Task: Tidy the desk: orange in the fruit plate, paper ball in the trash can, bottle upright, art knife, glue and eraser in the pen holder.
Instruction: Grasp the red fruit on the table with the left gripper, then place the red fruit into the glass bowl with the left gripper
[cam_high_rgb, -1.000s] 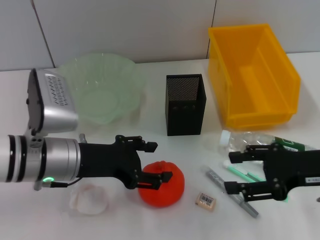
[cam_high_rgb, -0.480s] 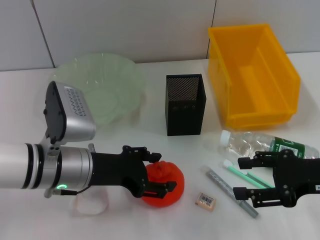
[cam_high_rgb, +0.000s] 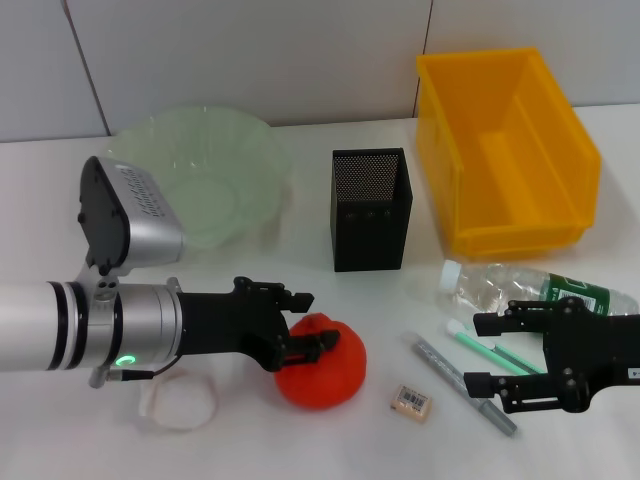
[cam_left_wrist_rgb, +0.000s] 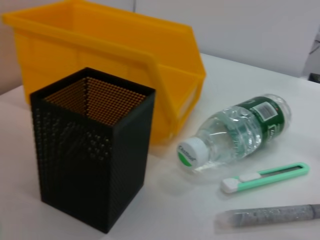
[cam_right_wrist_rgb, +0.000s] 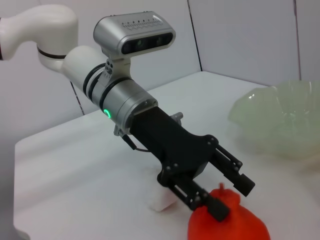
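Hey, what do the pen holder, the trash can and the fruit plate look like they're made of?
Pen holder: likely black metal mesh, matte; its walls are full of fine holes. Trash can: looks like yellow plastic, smooth with a slight sheen and moulded rims. Fruit plate: translucent pale green, wavy rim; glass or clear plastic, hard to tell which.

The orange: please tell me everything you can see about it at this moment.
The orange is a red-orange, roundish fruit with matte skin and a small knob on top. It sits on the white table, not in the fruit plate. The left gripper is open, its black fingers straddling the top; whether they touch is unclear. The paper ball and the eraser lie apart on either side of it.
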